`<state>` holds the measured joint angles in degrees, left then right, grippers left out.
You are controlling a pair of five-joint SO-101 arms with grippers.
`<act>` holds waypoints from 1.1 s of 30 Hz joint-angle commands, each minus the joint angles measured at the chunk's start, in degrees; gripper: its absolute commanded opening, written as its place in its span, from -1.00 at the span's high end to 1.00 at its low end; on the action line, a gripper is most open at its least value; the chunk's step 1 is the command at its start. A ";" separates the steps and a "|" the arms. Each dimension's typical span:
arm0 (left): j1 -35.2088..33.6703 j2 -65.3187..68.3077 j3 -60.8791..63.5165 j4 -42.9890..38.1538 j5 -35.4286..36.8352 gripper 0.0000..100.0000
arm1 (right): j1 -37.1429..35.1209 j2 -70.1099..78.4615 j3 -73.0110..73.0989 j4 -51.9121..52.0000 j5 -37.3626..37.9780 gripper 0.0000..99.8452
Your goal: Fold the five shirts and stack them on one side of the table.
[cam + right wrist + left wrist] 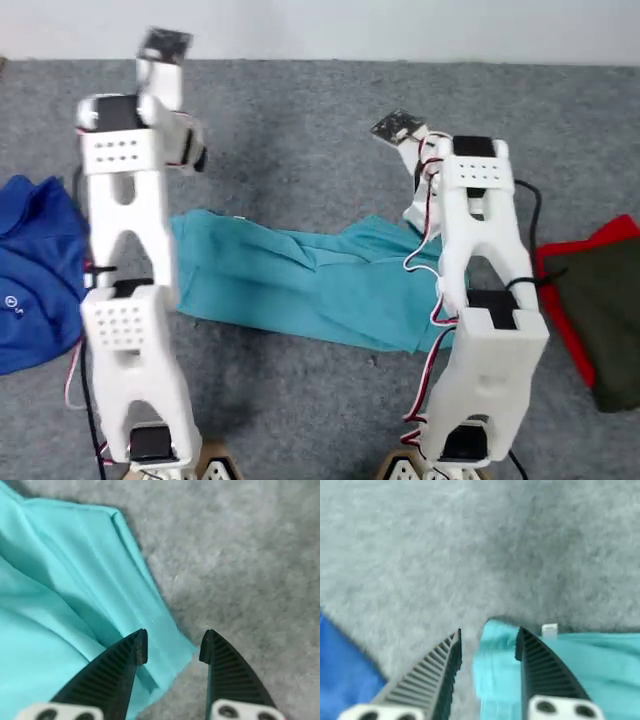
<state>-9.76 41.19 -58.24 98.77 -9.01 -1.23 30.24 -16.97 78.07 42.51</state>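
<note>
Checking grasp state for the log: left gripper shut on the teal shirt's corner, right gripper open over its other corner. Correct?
Not quite. The left gripper is open, not shut. The left wrist view shows its jaws apart, straddling the corner of the teal shirt and holding nothing. The right gripper is open over the other corner, as you said.

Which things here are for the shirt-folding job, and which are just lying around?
For the job: teal shirt, blue shirt, red shirt, dark green shirt, left gripper, right gripper, both open.
Just there: grey table cover, white wall behind.
</note>
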 commanded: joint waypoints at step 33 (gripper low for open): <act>-2.90 -43.60 53.58 1.85 -5.19 0.66 | -1.71 8.75 -19.16 23.43 0.53 0.98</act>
<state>-12.22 0.22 -4.62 98.77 -13.58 -2.55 40.00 -33.23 97.58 42.51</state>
